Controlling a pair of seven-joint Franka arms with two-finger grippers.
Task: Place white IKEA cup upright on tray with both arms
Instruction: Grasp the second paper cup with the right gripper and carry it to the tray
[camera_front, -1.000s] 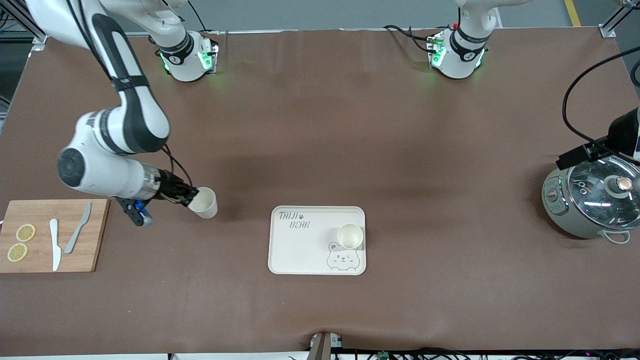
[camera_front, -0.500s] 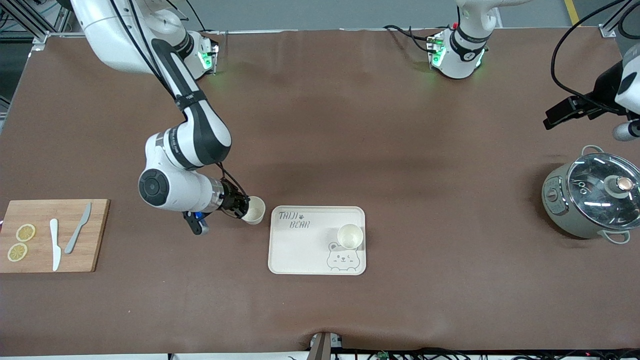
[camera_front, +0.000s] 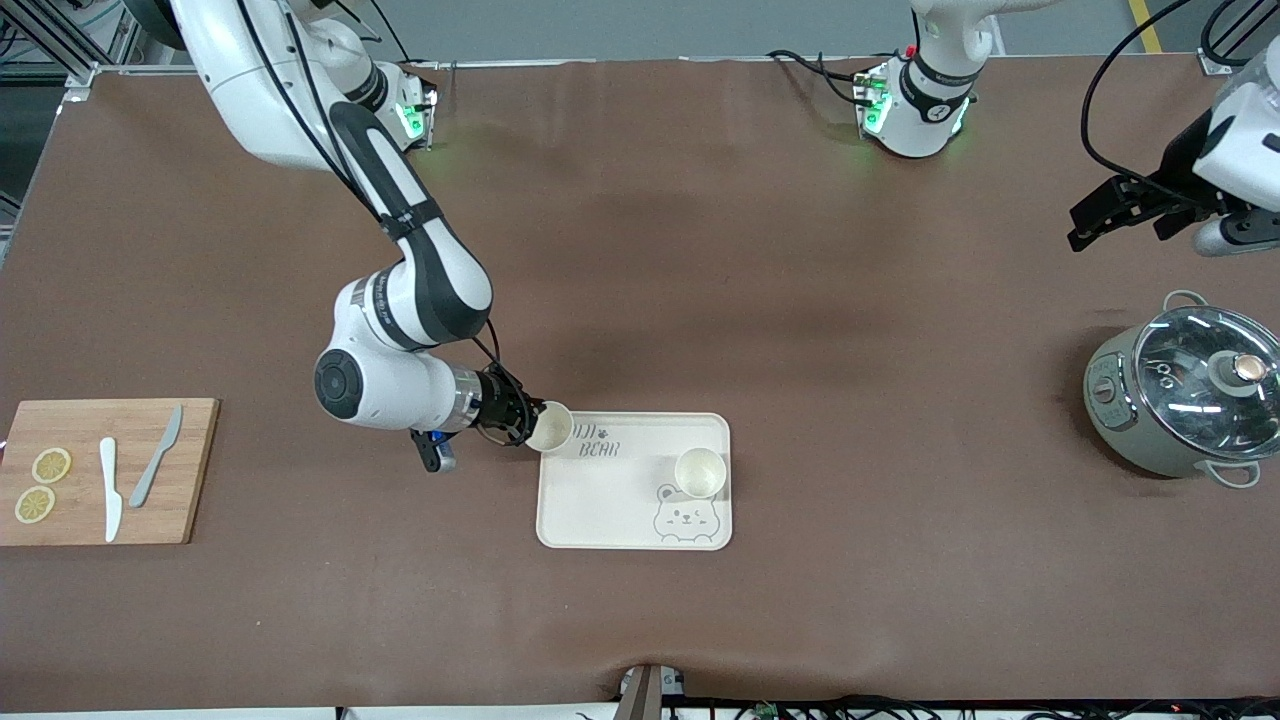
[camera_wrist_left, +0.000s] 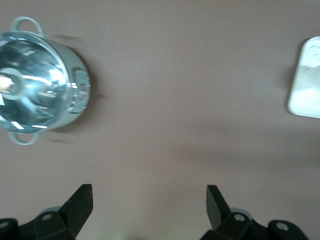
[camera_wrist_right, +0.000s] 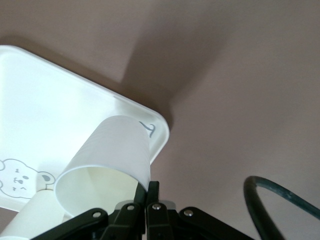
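So here we've got the right gripper pinched shut on the rim of a white paper-looking cup, one finger inside the wall and one outside, as the right wrist view makes plain. The cup hangs tilted, mouth angled back toward the wrist, not upright. It's up in the air over the corner of the flat cream rectangular tray with rounded corners, the corner toward the right arm's end of the table where the grey lettering is; the cup covers part of that lettering in the front view. We can see the tray's rounded corner just under the cup from the wrist.

A second white cup stands upright on the tray already, just above the grey bear-face drawing, toward the left arm's end of the tray.

The left gripper waits in the air over bare brown tabletop at its own end of the table. Its fingers are spread wide with nothing between them. On the table there sits a grey-green cooker pot with a glass lid.

At the right arm's end of the table there's a wooden cutting board with two lemon slices, a white knife and a grey knife on it, well apart from the tray.
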